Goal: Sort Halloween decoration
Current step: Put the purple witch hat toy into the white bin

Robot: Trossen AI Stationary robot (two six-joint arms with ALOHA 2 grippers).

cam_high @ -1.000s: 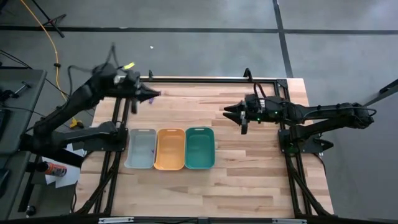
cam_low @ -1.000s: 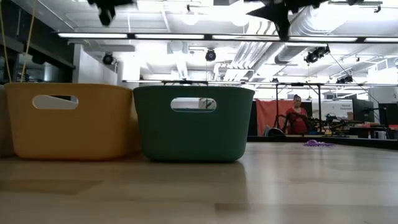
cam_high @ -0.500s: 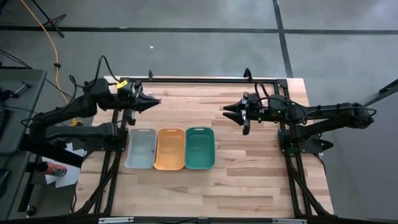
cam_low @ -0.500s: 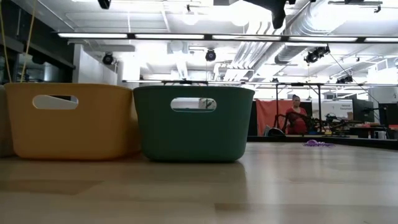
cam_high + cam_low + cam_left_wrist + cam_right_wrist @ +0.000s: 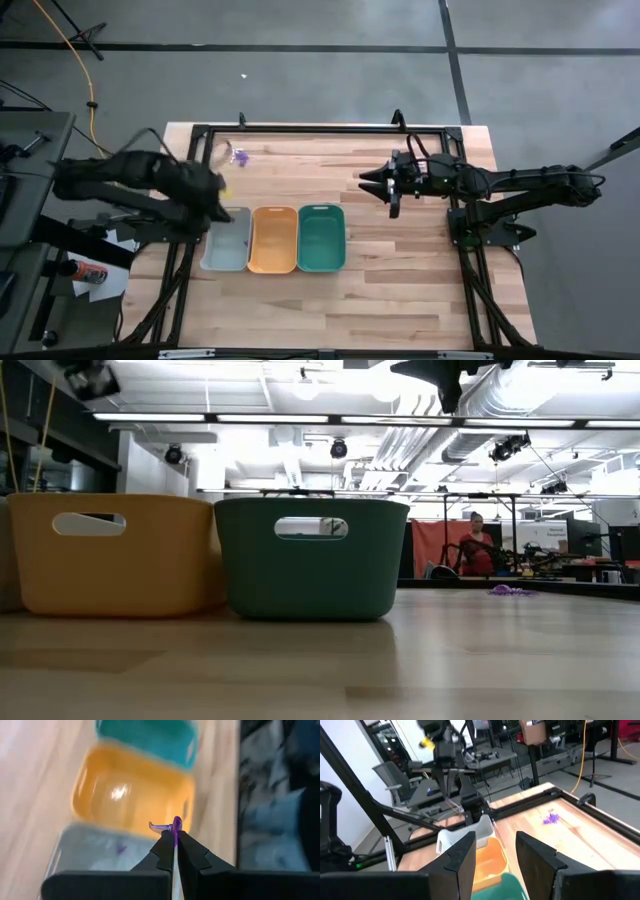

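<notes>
Left gripper (image 5: 174, 836) is pinched tight on a purple piece (image 5: 176, 824), whose pale curl juts sideways from the fingertips. Seen from the left wrist, the grey tray (image 5: 95, 851) lies directly beneath the tips, with the orange tray (image 5: 131, 795) next beyond and the teal tray (image 5: 150, 737) farthest. From above, this gripper (image 5: 212, 196) hovers at the grey tray's (image 5: 227, 239) back edge, so the drop looks like a short move forward and down. A purple pile (image 5: 241, 157) rests on the table near the back rail, well apart from the trays. A second ago the left arm reached over that pile; it has since swung back to the trays. Right gripper (image 5: 364, 182) waits mid-table, fingers apart and empty, unmoved.
</notes>
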